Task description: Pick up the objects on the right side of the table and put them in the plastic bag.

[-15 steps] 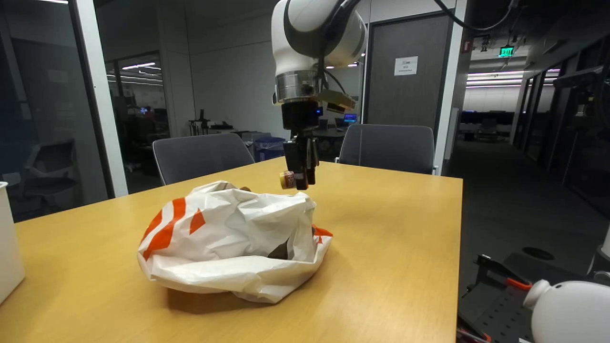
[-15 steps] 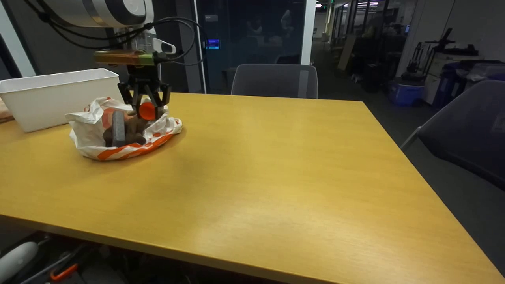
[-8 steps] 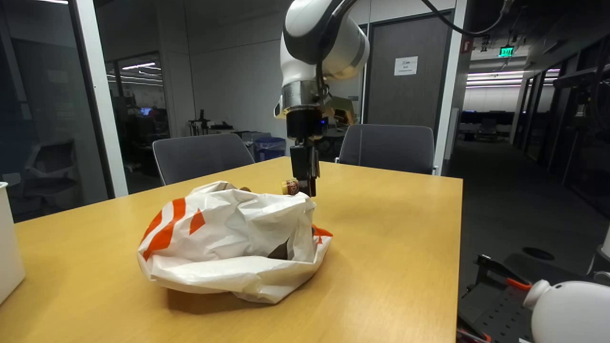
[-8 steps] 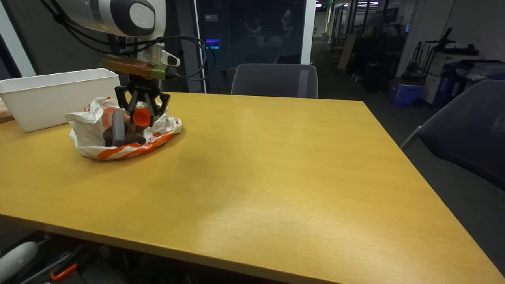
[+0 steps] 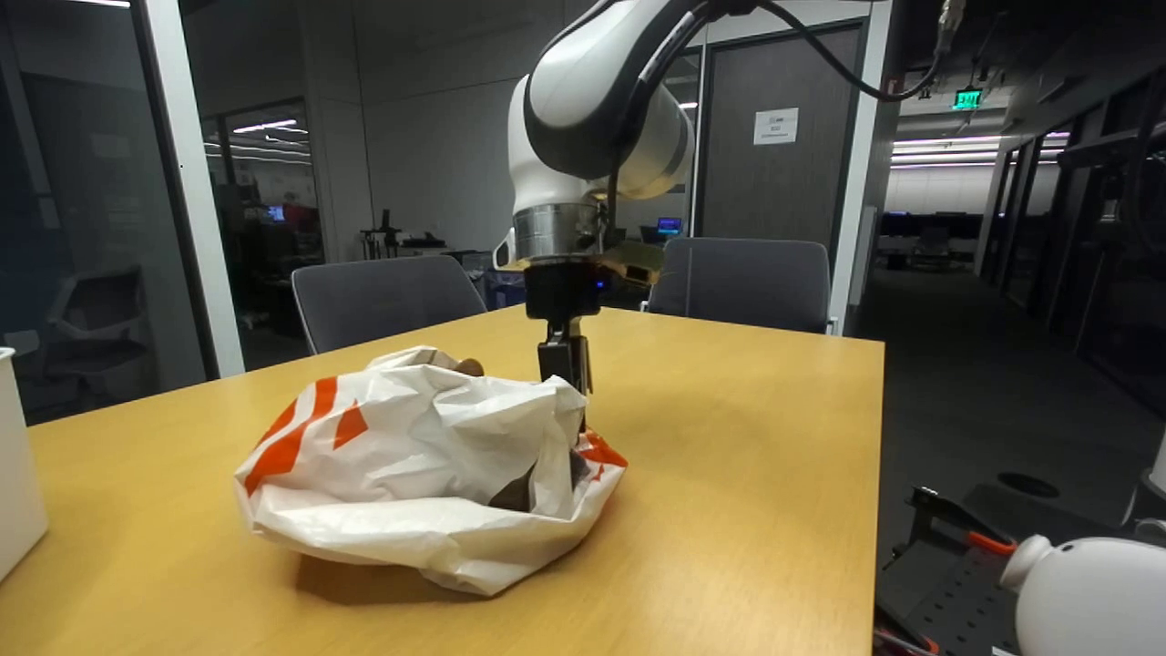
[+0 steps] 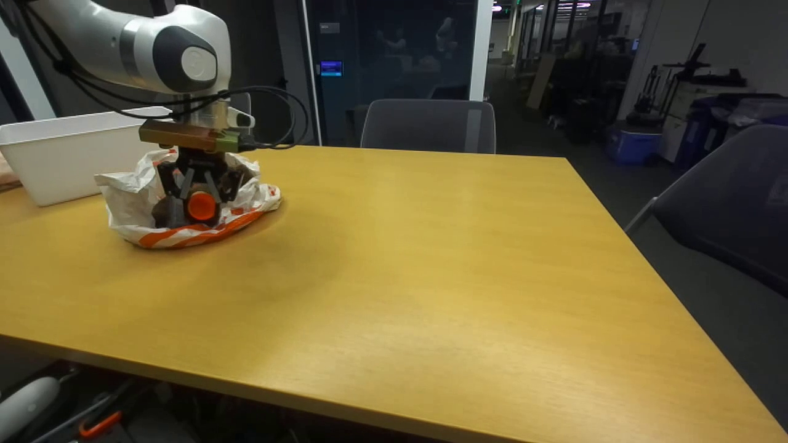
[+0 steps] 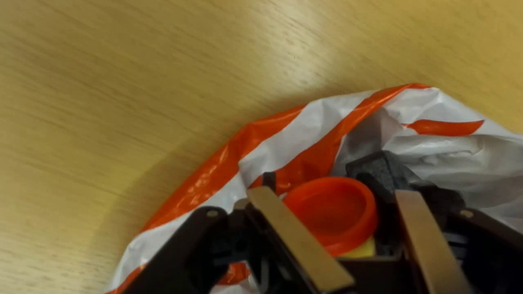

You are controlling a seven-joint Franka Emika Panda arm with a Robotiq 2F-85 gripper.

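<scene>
The white plastic bag with orange stripes lies on the table with its mouth open; it shows in both exterior views (image 5: 419, 456) (image 6: 126, 194) and in the wrist view (image 7: 282, 147). My gripper (image 6: 201, 212) points down inside the bag's mouth, and in an exterior view (image 5: 569, 387) its fingertips are behind the bag. It is shut on a small round container with an orange end (image 6: 201, 205) and a yellow side, also seen in the wrist view (image 7: 333, 212). A dark grey block (image 7: 374, 169) and brown things (image 6: 161, 212) lie in the bag, partly hidden by the gripper.
A white bin (image 6: 80, 154) stands beside the bag and also shows at an exterior view's edge (image 5: 18, 474). The wooden table (image 6: 462, 277) extends away from the bag. Grey chairs (image 5: 742, 282) (image 6: 428, 126) stand at the table's edges.
My gripper has come down with the orange-ended container from above the bag into its mouth. The bag has shifted slightly left in both exterior views.
</scene>
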